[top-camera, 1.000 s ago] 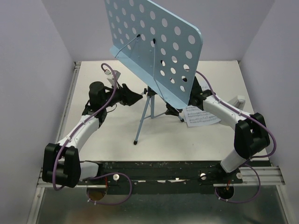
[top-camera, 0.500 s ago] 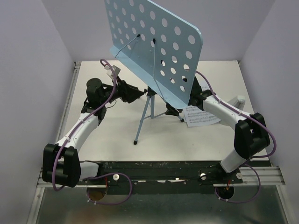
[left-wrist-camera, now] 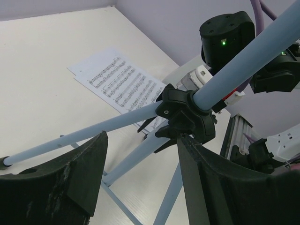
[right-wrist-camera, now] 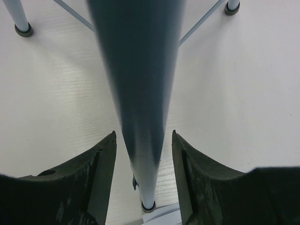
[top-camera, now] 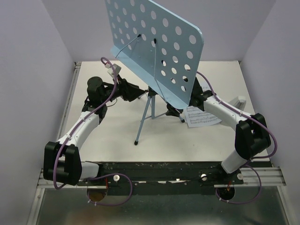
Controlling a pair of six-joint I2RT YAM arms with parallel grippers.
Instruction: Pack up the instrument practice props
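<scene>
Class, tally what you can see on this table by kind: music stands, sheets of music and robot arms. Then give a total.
Music stand: 1
Sheets of music: 2, seemingly overlapping
Robot arms: 2, the left arm and the right arm
Total: 5

One light-blue music stand [top-camera: 154, 47] with three tripod legs [right-wrist-camera: 18, 18], two overlapping sheet-music pages [left-wrist-camera: 117, 79], and two end effectors: the left end effector [left-wrist-camera: 140, 140] and the right end effector [right-wrist-camera: 143, 138].

Music stand [left-wrist-camera: 239, 68] light blue, hole-dotted; sheet music [top-camera: 202, 119] white, black notation.
</scene>
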